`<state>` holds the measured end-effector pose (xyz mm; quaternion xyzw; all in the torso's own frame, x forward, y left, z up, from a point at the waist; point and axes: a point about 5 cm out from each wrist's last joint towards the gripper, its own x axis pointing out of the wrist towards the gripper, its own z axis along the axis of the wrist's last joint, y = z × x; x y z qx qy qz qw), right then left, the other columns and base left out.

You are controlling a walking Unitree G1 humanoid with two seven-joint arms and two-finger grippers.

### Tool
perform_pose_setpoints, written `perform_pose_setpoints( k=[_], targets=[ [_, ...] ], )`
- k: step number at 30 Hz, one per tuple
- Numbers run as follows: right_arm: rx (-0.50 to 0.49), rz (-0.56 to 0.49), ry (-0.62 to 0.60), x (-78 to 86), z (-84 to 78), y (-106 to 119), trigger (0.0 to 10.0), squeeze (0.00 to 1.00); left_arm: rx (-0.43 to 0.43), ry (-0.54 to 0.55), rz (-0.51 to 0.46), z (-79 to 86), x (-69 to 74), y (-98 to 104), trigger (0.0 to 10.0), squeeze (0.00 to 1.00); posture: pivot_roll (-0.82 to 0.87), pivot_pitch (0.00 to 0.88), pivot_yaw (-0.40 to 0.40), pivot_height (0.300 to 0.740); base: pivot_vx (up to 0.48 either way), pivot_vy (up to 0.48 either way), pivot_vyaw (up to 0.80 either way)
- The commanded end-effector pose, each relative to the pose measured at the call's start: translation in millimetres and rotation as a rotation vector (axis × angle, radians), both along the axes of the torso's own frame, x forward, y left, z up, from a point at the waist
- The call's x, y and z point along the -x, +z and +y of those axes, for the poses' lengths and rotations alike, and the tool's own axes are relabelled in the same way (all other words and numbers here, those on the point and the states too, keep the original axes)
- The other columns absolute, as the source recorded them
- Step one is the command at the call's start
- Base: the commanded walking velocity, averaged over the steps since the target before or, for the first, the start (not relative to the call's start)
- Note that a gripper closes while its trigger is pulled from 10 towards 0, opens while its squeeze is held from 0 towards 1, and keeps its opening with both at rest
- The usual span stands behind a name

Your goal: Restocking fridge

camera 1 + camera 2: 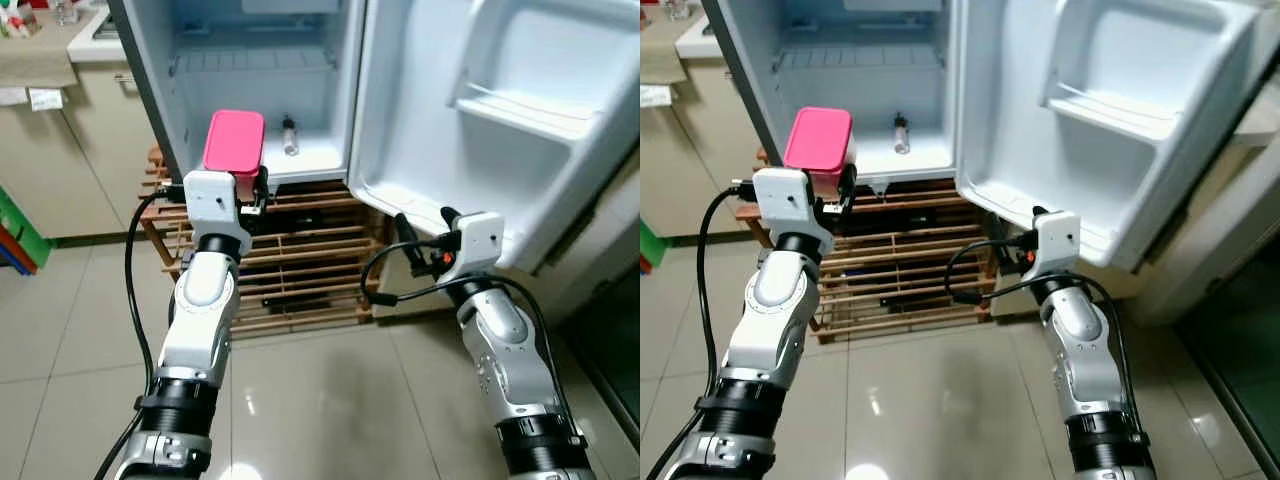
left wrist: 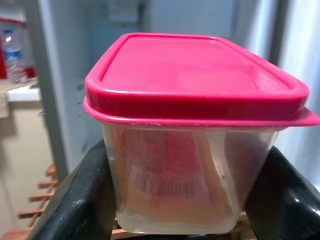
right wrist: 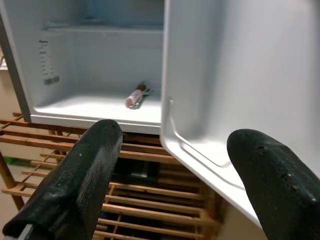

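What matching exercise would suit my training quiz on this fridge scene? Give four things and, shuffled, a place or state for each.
Things:
1. pink-lidded container
2. small bottle
3. fridge door
4. right gripper

Places or states:
A. lying on the fridge floor
B. swung open
C. held in the left gripper
D. jaws apart, holding nothing

Pairs: 1-C, 2-A, 3-B, 4-D

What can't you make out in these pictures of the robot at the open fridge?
- Contents of the pink-lidded container in the left gripper: left wrist view, cloudy wall shows only a reddish packet with a barcode.
- Small bottle on the fridge floor: too small to identify.
- Fridge door upper shelves: cut off by the frame edge.
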<state>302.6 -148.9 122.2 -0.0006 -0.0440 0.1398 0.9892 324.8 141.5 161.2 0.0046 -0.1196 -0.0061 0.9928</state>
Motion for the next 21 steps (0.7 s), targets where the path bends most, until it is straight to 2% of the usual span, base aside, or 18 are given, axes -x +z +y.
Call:
perform_pose_setpoints(
  k=[1, 8, 13, 21],
  targets=[
    [-0.005, -0.015, 0.002, 0.9, -0.7, 3.0, 10.0, 0.0, 0.013, 0.009, 0.005, 0.4, -2.0, 1.5, 10.0, 0.0, -0.07, 0.0, -0.005, 0.74, 0.446, 0.0, 0.0],
    [0.001, -0.038, 0.034, 2.3, 1.5, 10.7, 10.0, 0.0, 0.028, 0.013, 0.012, 0.4, -1.9, -1.3, 10.0, 0.0, -0.08, 0.0, -0.008, 0.74, 0.407, 0.196, 0.0],
    [0.003, -0.046, 0.092, 6.5, 6.9, 15.0, 10.0, 0.0, 0.039, -0.002, -0.005, -2.6, -0.8, -0.1, 10.0, 0.0, -0.08, 0.0, -0.008, 0.74, 0.381, 0.292, 0.72],
    [-0.001, -0.038, 0.076, 7.6, 4.9, 14.7, 10.0, 0.0, 0.027, -0.012, -0.014, -8.2, -5.6, 3.9, 10.0, 0.0, -0.08, 0.0, -0.01, 0.74, 0.0, 0.0, 0.0]
  ],
)
